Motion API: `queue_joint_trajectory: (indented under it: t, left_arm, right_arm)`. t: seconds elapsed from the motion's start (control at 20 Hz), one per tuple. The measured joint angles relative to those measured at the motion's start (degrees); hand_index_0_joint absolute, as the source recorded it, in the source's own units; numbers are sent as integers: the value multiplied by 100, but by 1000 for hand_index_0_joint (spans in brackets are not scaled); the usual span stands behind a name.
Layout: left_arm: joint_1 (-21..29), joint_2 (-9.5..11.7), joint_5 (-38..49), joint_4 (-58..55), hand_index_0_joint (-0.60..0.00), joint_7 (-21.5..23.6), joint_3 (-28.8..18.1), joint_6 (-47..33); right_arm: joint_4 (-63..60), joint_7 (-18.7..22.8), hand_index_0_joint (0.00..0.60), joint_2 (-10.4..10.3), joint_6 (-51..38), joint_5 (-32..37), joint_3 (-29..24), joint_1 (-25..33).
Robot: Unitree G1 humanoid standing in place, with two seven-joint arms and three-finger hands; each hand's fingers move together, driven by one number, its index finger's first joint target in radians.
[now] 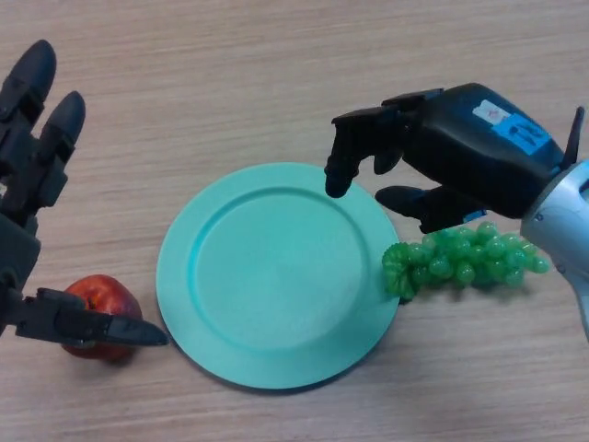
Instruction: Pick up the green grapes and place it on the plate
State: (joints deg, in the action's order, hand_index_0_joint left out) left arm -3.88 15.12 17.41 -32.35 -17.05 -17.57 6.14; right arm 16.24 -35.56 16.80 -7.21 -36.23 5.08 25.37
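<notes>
A bunch of green grapes (460, 258) lies on the table just off the right rim of a round teal plate (276, 273). My right hand (442, 147) hovers above and slightly behind the grapes, over the plate's far right rim. Its fingers hang down, closed, with the thumb pointing toward the plate, and nothing sits between them. My left hand (32, 138) is at the left edge, fingers straight and spread, holding nothing.
A red apple (99, 304) rests on the wooden table (230, 83) left of the plate, beside the left hand's thumb (92, 327).
</notes>
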Motion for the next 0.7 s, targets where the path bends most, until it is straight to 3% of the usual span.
queue_joint_trajectory:
  t: [0.1, 0.15, 0.2, 0.25, 0.35, 0.4, 0.55, 0.7]
  left_arm:
    - [-1, 1, 1, 2, 0, -1, -161, 1]
    - [15, 4, 2, 1, 0, -1, -173, 1]
    - [15, 4, 2, 3, 0, -1, -170, 1]
    - [17, 5, 2, 49, 0, -2, -172, -2]
    - [5, 6, -3, 211, 0, -3, -193, -2]
    - [0, 6, -3, 211, 0, -3, -192, -2]
    - [-19, 6, -21, 207, 0, -3, -195, -3]
    - [-42, 1, -50, 207, 0, -5, -193, -5]
  right_arm:
    - [499, -199, 399, -268, 856, 58, -101, -221]
    - [524, -199, 250, -260, 1043, 78, -106, -244]
    - [665, -197, 149, -261, 1358, 264, -121, -265]
    - [1055, -60, 8, -276, 1912, 896, -199, -342]
    - [1836, 890, 0, -346, 2887, 2579, -436, -491]
    - [1933, 1096, 0, -319, 2905, 2873, -569, -573]
    - [1726, 1374, 0, -64, 2949, 3224, -749, -991]
    - [1309, 1515, 0, 18, 2822, 3363, -763, -1144]
